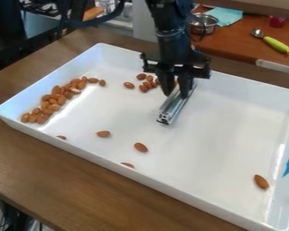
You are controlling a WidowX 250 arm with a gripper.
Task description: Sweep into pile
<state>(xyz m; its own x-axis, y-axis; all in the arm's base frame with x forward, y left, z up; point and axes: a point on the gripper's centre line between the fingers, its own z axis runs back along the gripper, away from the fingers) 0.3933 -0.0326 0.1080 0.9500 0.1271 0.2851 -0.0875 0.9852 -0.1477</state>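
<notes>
Where the almonds lie: white tray, across most of the frame.
Gripper: upper centre, fingers parted just enough to grip a metal bar.
Bar: silvery, slanting toward the centre.
Almonds: brown, heaped at left, clustered upper centre, strays lower down, one lower right.

Tray on table; almond pile inside, left; bar right of pile.
</notes>
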